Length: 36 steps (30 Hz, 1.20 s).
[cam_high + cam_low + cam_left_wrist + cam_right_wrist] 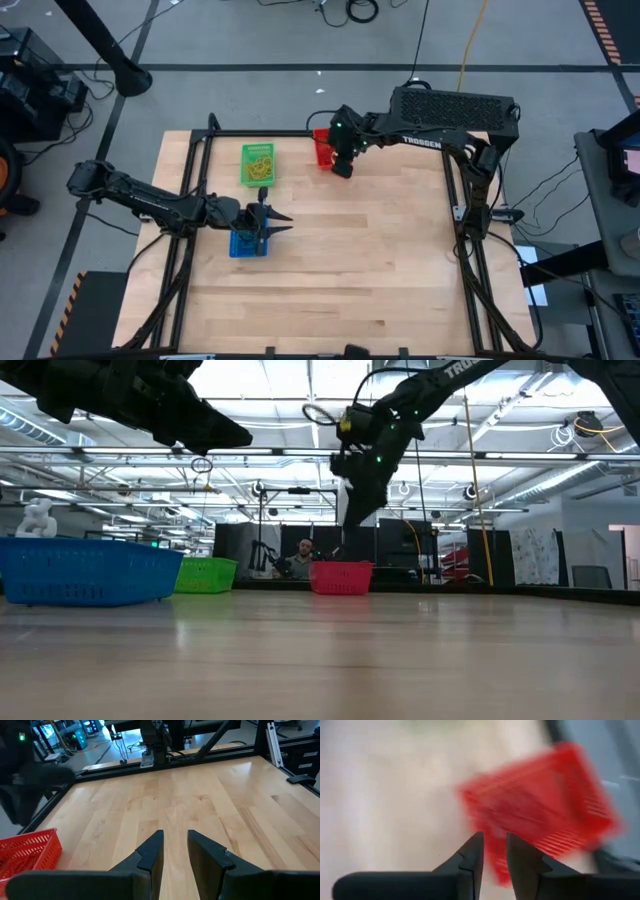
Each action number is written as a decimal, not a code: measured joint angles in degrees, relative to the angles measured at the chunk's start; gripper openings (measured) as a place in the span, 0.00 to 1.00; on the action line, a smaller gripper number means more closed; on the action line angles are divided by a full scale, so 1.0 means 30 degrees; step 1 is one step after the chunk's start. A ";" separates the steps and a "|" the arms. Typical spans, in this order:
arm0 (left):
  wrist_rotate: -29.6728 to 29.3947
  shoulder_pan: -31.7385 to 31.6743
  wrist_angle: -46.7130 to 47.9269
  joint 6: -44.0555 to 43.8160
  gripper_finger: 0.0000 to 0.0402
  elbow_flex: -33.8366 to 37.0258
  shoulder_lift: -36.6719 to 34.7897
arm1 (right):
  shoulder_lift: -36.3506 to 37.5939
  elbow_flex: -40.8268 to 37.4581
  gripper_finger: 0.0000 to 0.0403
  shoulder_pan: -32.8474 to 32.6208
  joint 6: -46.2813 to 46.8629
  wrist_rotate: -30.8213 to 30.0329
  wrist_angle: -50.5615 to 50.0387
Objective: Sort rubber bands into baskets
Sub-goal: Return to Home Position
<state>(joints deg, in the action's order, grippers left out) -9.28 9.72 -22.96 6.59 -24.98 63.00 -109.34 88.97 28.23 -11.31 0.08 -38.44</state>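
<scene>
High view, front: wood of the table (pixel 380 270) — one arm reaches in from each side.
Blue basket (pixel 241 247): nearest of the three, on the left half.
Left gripper (pixel 284 223): hangs over the blue basket, well above its rim.
Left gripper fingers: apart, nothing between them.
Green basket (pixel 258 149): farther back, holds yellow-green rubber bands (pixel 259 172).
Red basket (pixel 321 150): farthest, at the back rail, with red bands inside.
Right gripper (pixel 343 167): points down, above and just beside the red basket, on the side toward its own arm's base.
Right gripper fingers: a narrow gap apart, nothing seen between them.
Key relation: the red basket lies away from the right arm's base — a retreat home should run clear of it.
Nearer arm to red basket: the right, by far.
</scene>
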 joint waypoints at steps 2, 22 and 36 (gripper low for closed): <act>0.0000 0.0000 0.0000 0.0007 0.24 -0.0002 0.0000 | 0.0161 0.0000 0.17 -0.0283 0.0360 0.2405 0.0255; -0.2649 0.0000 -0.3171 0.0041 0.24 -0.0001 0.0000 | 0.6615 -0.1290 0.00 -0.6200 0.1067 0.2817 -0.2372; -0.1873 -0.0568 -0.6070 -0.2485 0.24 -0.0004 0.3952 | 1.6863 -1.7281 0.00 -0.9895 0.5441 0.0853 1.2738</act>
<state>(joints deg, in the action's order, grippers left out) -14.90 8.01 -41.17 -0.87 -24.99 74.86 -58.76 37.13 -1.46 5.01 2.64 -0.23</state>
